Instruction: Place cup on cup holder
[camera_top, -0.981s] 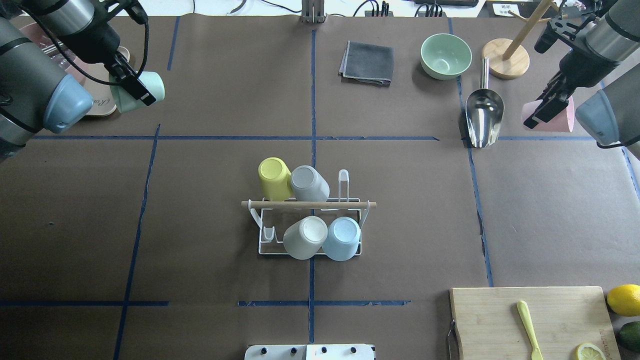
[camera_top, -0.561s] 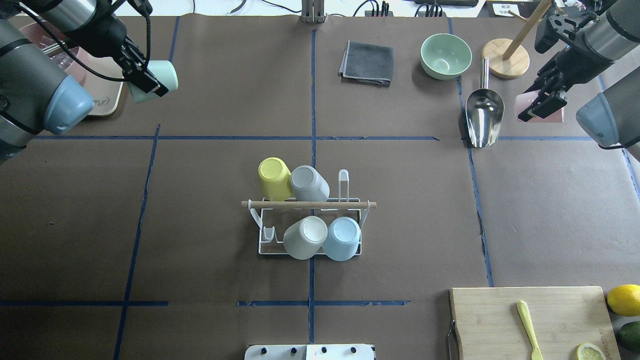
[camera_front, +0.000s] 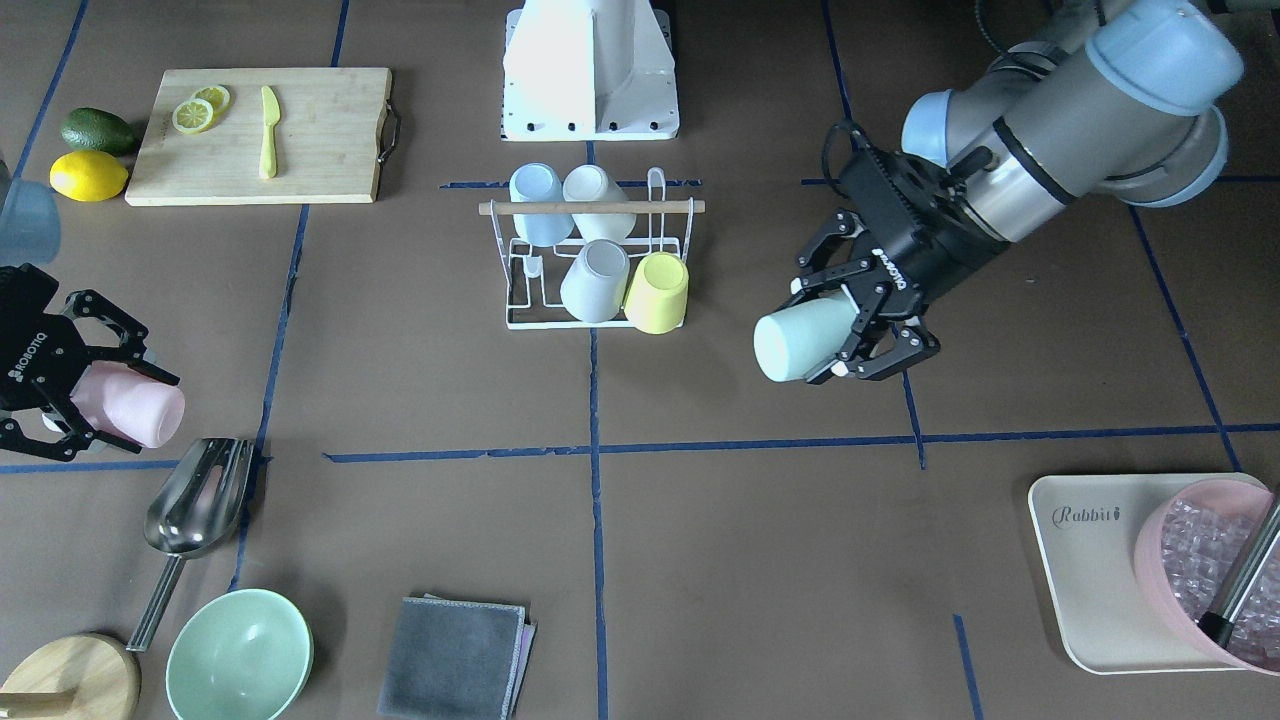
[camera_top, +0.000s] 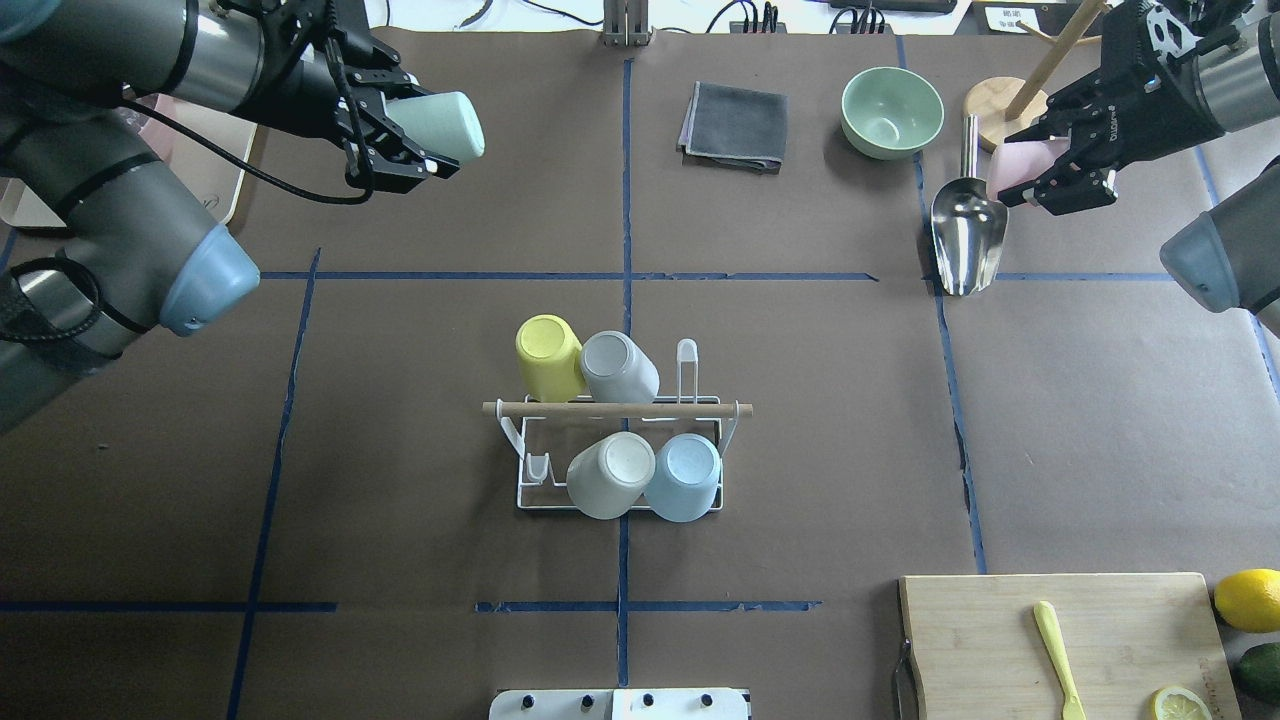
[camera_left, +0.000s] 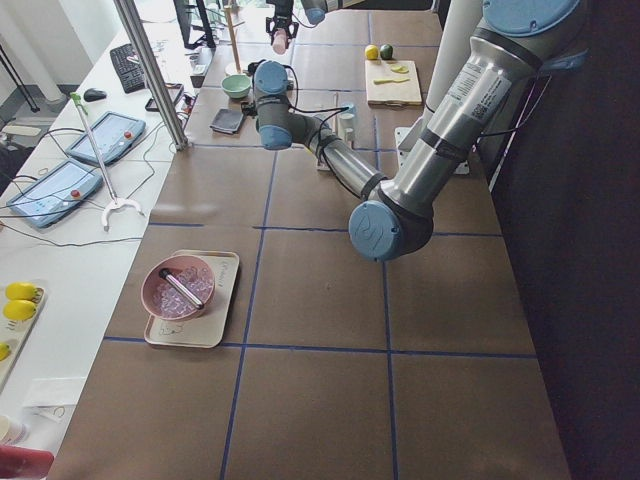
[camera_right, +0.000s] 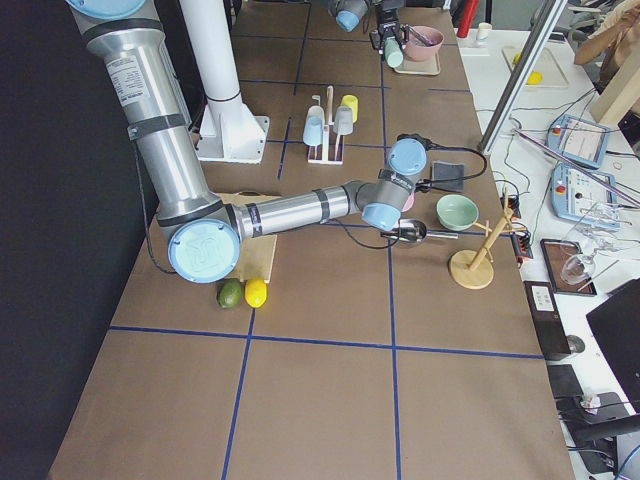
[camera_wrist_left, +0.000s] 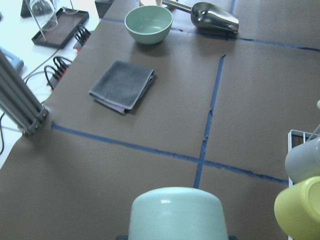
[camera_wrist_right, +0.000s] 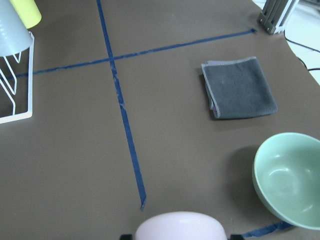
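The cup holder, a white wire rack with a wooden rod, stands mid-table. A yellow, a grey, an off-white and a light blue cup sit upside down on its prongs. Two prongs are bare, one at the far right and one at the near left. My left gripper is shut on a mint cup, held sideways in the air far left of the rack. My right gripper is shut on a pink cup, above the scoop's far end.
A steel scoop, a green bowl, a grey cloth and a wooden stand lie at the far right. A cutting board with a yellow knife is near right. A tray with a pink ice bowl is far left.
My left gripper has swung right toward the table's middle with the mint cup. My right gripper has moved left and away with the pink cup, to above the scoop.
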